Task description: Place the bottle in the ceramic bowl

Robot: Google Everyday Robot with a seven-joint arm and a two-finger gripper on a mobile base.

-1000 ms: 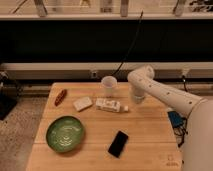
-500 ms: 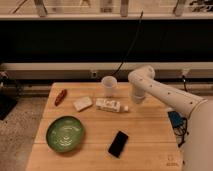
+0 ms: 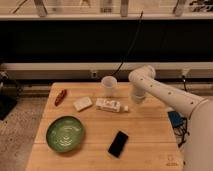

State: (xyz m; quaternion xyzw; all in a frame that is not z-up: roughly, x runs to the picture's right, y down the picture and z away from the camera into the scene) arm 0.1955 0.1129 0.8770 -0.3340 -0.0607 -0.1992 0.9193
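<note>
Claw (image 3: 136, 97) beside bottle (image 3: 111, 105) on desk (image 3: 150, 131).
Bottle lies flat, apart from green ceramic bowl (image 3: 65, 134); claw's opening cannot be told.

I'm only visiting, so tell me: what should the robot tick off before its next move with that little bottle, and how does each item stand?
1. Bottle in reach, lying on its side on the table, nothing on top: ok.
2. Hand close to it, just right of the cap end: ok.
3. Bottle lifted off the table: not ok.
4. Ceramic bowl upright and empty, front left: ok.
5. Way to the bowl: white block and black phone lie nearby, probably passable above them: ok.
</note>
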